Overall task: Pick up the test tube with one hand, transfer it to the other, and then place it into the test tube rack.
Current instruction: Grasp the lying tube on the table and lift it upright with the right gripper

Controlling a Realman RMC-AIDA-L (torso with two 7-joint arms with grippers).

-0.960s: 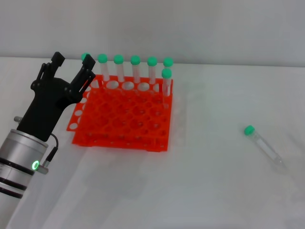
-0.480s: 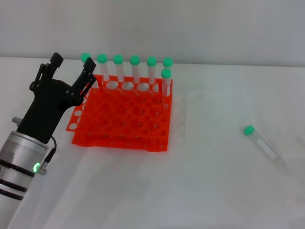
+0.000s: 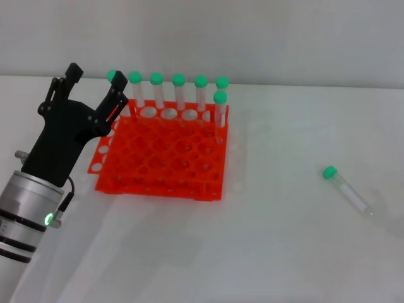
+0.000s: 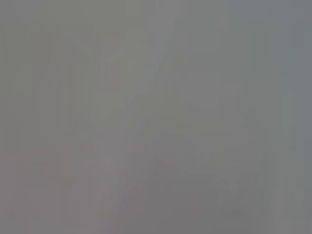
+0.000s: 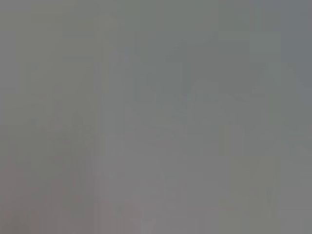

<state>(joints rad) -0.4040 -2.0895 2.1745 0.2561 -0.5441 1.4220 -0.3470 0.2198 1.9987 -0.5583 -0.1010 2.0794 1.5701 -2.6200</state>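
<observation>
The test tube is seen lying flat on the white tabletop, far to the right, well apart from the left gripper. The jaws of this gripper are spread wide and hold nothing; it is raised at the left edge of the rack. Much free tabletop is left between the rack and the tube. The tube is clear plastic with a green cap; the rack is orange-red with round holes, and capped tubes are standing in its far row.
</observation>
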